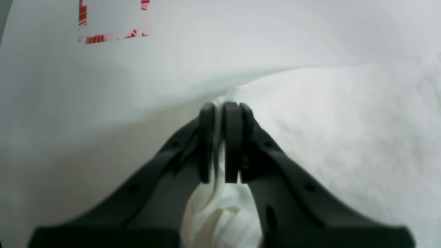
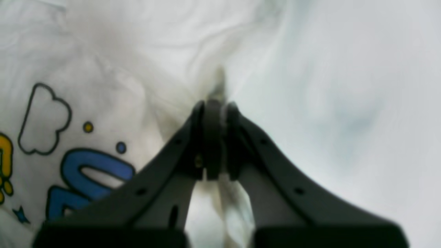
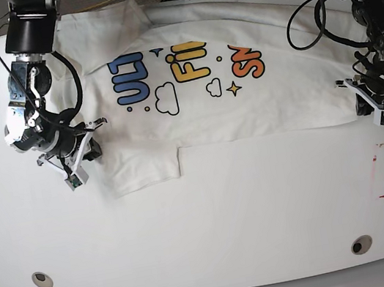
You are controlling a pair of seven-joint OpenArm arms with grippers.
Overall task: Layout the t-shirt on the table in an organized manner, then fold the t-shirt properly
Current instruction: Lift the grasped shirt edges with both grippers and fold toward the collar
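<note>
- White cotton t-shirt [image 3: 222, 101] with blue, yellow and orange letters: held spread out, print showing, over glossy white table [image 3: 206, 223].
- Left claw [image 1: 222, 106]: clenched on t-shirt edge.
- Right claw [image 2: 217, 103]: clenched on t-shirt fabric.

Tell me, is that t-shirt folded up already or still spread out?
Spread out, not folded. The t-shirt is held up over the table, print showing, one sleeve sticking out; the left gripper and right gripper pinch its opposite edges.

The left claw [image 1: 222, 144] is pinched on a bunched fold of the white t-shirt [image 1: 344, 137] (cloth trails below it), above the glossy surface [image 1: 51, 120] with red tape [image 1: 103, 36].
</note>
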